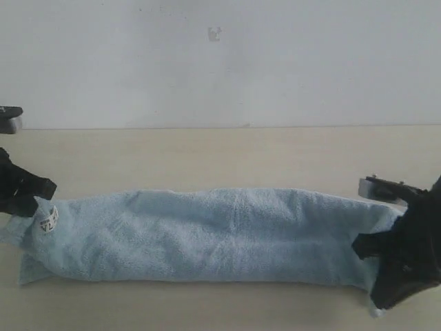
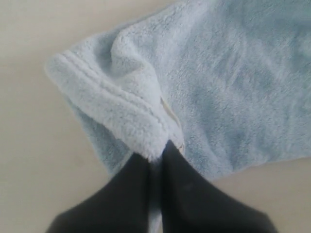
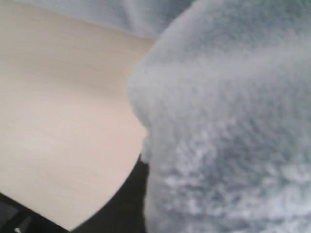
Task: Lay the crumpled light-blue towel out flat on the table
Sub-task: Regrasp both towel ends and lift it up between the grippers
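We are looking at a plain off-white wall (image 1: pixel 220 62), a small pale mark (image 1: pixel 215 33) showing high on it, soft even light falling where it is meeting a pale wooden table (image 1: pixel 207 155).

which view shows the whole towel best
The exterior view: the towel lies end to end across the table, a long bunched strip. The left wrist view shows only one hemmed corner pinched in the left tool; the right wrist view, only a blurred close-up of pile.
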Robot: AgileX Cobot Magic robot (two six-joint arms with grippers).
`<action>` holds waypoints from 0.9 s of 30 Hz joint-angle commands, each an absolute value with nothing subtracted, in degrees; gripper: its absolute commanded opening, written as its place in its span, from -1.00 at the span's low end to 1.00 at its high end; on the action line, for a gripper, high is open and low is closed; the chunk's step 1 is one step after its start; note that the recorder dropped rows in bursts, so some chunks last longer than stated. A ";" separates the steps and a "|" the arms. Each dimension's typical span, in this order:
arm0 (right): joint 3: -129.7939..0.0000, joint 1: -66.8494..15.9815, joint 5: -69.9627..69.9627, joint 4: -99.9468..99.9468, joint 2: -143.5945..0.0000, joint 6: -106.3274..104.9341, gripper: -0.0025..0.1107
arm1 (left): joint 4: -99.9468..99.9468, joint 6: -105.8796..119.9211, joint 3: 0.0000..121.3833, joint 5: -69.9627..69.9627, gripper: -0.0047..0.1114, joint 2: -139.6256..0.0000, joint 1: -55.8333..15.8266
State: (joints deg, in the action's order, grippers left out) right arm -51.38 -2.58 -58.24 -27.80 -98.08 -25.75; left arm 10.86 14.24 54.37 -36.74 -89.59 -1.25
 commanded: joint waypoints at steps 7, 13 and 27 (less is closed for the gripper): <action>-52.72 -2.85 -53.77 -54.49 -79.94 -52.58 -0.96 | 24.42 25.50 60.12 -43.54 -0.85 -72.60 -1.21; -52.72 -2.85 -31.76 -40.87 -74.99 -39.12 -0.96 | 20.92 24.72 58.35 -34.59 -0.85 -68.53 -1.21; -56.45 -5.52 -14.59 -43.88 -54.10 -57.38 -0.96 | 36.97 39.18 60.26 -10.92 -0.85 -56.40 -1.21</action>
State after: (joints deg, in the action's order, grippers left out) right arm -56.42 -6.26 -16.96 -44.42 -56.96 -53.41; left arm 35.03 35.50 60.99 -15.38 -57.98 -1.25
